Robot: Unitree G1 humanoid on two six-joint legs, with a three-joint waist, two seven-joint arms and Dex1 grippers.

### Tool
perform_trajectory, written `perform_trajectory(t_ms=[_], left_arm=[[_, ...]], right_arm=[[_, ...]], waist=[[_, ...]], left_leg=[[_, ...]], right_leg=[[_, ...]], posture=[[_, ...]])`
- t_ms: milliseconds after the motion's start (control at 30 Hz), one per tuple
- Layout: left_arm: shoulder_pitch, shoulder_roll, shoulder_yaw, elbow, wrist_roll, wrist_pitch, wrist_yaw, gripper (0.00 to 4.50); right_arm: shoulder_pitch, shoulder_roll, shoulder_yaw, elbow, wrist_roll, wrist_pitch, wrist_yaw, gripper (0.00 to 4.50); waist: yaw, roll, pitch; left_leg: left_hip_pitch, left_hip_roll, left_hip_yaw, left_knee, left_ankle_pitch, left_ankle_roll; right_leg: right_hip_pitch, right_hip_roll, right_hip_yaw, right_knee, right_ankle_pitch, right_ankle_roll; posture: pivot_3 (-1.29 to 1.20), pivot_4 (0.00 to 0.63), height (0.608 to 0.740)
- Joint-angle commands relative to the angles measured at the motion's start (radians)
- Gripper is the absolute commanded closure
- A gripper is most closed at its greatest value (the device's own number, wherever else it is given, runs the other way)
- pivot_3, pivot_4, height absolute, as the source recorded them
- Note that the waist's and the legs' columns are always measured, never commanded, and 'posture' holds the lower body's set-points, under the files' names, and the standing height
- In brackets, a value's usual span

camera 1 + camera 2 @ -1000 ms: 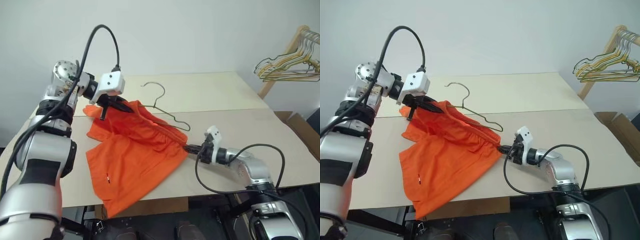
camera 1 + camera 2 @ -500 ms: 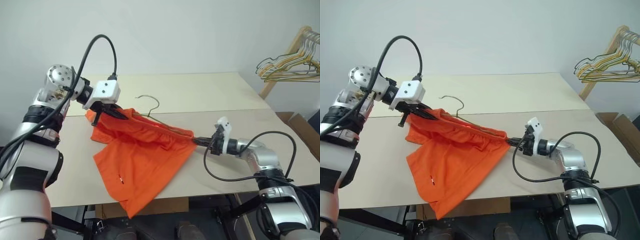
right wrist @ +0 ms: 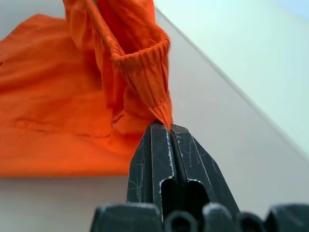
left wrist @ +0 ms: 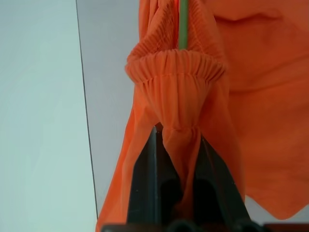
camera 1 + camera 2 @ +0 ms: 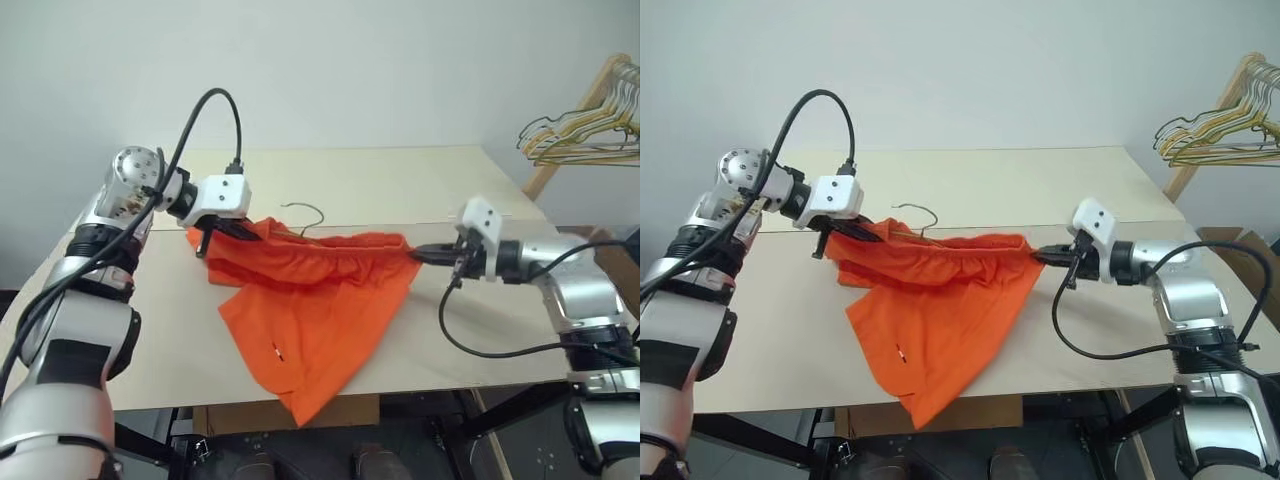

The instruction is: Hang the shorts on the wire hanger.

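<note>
Pale cream boards joined along a seam make up the desk [image 5: 430, 180], set against a plain white wall, with open bare surface behind and to the right of the work. Bright orange soft fabric shorts [image 5: 320, 300] hang stretched by their gathered waistband between the two hands, raised off the desk at the band while the legs drape down, the lowest corner spilling past the desk's front edge. At one end the left hand [image 5: 243, 230] is clamped on bunched waistband; at the other the right hand [image 5: 420, 254] pinches its end with fingers pressed tight. A thin grey-green wire hanger [image 5: 305, 212] runs inside the waistband, its curved hook poking out behind the band. Bunched yellowish wire hangers [image 5: 585, 135] on a wooden rack stand well apart at far right.
</note>
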Motion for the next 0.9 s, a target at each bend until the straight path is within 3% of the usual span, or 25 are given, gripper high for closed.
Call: perform_trajectory(t_ms=[33, 500, 867, 900], left_arm=[[-0.009, -0.022, 0.044, -0.001, 0.024, 0.011, 0.053, 4.5], [0.026, -0.095, 0.118, -0.029, 0.022, 0.027, 0.082, 4.5], [0.074, -0.115, 0.204, -0.148, -0.07, 0.103, 0.023, 4.5], [0.082, -0.113, 0.212, -0.162, -0.083, 0.116, 0.012, 4.5]], right_arm=[[-0.052, -0.036, 0.022, -0.096, -0.034, -0.022, 0.007, 4.42], [-0.076, 0.03, 0.081, -0.192, -0.092, -0.075, -0.068, 4.42], [-0.056, 0.054, 0.123, -0.166, -0.176, -0.201, -0.106, 4.42], [-0.053, 0.051, 0.124, -0.161, -0.187, -0.209, -0.112, 4.24]], waist=[[0.0, 0.0, 0.0], [-0.001, 0.0, 0.0], [-0.002, 0.0, 0.0], [-0.002, 0.0, 0.0]], left_leg=[[0.0, 0.0, 0.0, 0.0, 0.0, 0.0], [0.0, 0.0, 0.0, 0.0, 0.0, 0.0], [0.0, 0.0, 0.0, 0.001, 0.0, 0.0], [0.0, 0.0, 0.0, 0.001, 0.0, 0.0]], right_leg=[[0.0, 0.0, 0.0, 0.0, 0.0, 0.0], [0.0, 0.0, 0.0, 0.001, 0.0, 0.0], [0.0, 0.0, 0.0, 0.001, 0.0, 0.0], [0.0, 0.0, 0.0, 0.001, 0.0, 0.0]], posture=[[-0.07, 0.0, 0.74], [-0.09, 0.0, 0.74], [-0.08, 0.0, 0.74], [-0.08, 0.0, 0.74]])
